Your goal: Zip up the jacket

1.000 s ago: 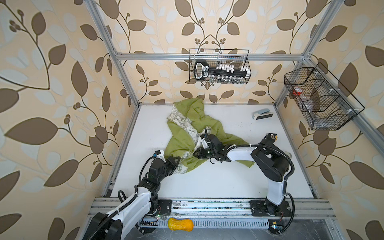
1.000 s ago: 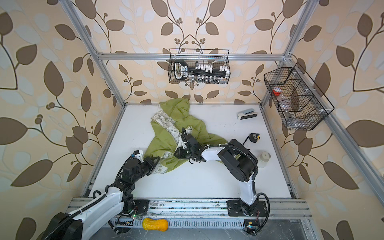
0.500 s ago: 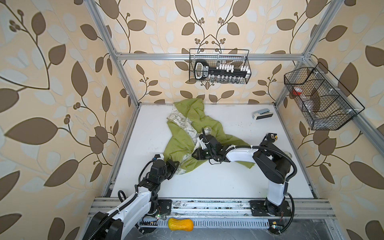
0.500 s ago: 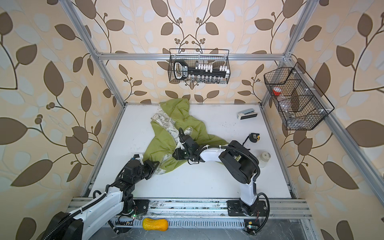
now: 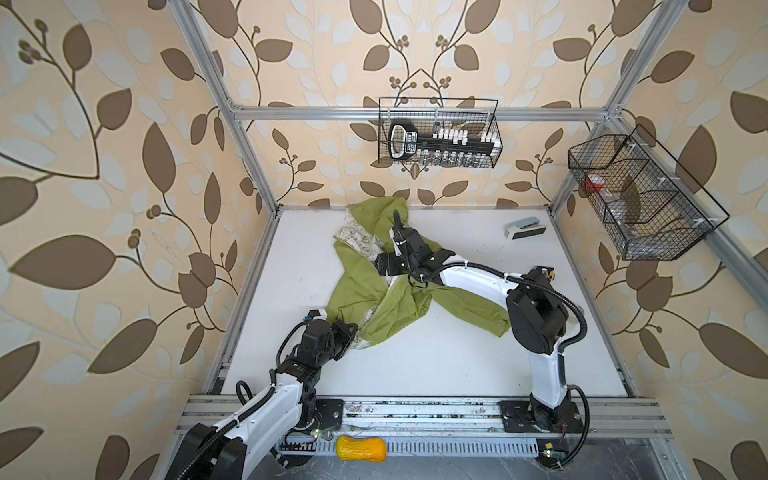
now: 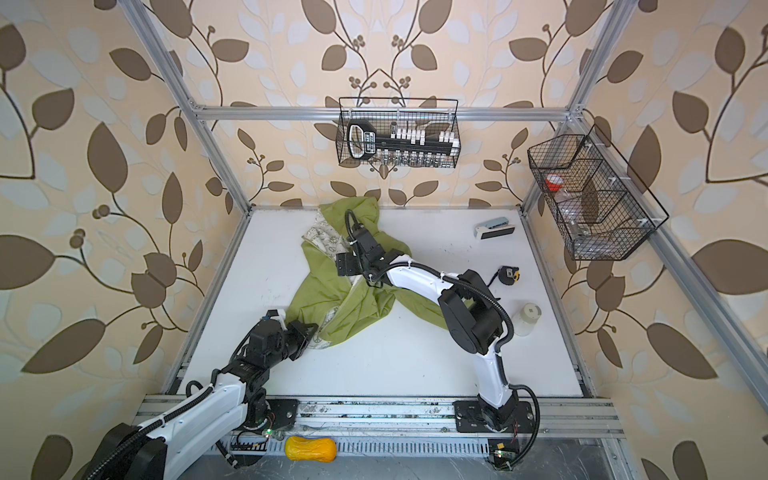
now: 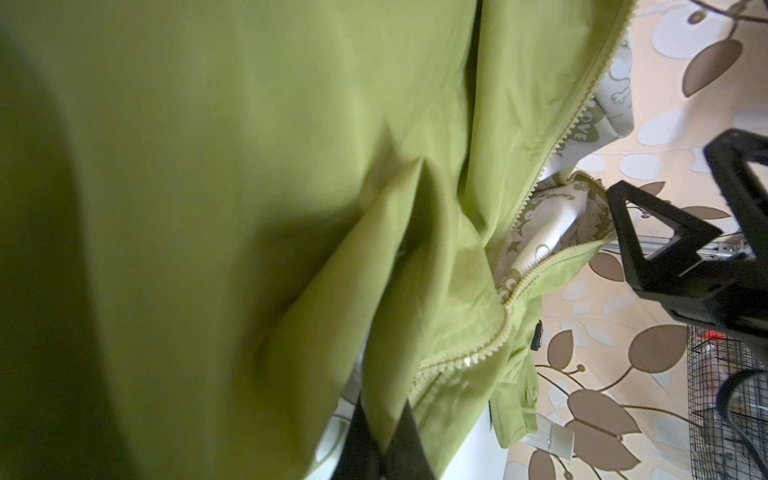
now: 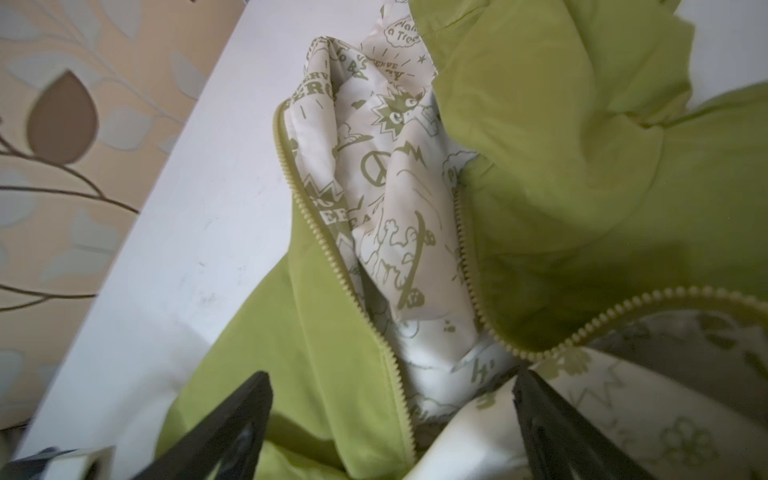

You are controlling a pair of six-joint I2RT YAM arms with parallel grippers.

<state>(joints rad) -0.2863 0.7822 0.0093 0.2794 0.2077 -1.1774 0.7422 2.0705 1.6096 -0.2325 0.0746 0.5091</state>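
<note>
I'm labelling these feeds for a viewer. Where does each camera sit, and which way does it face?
Both top views: overhead on the arms' base side, looking down at the white table; the right arm shows whole, the left is cut off at the bottom left.
Left wrist: on the left arm, looking along the left gripper, shut on a fold of the jacket; the right gripper shows beyond.
Right wrist: on the right arm, looking past its open fingers at the open zipper and printed lining.
Shared: both wrist views show zipper teeth.

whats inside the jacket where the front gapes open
Between the two separated rows of zipper teeth, the jacket shows its white lining printed with green cartoons and words. What lies deeper is covered by folds; no zipper slider is visible.
</note>
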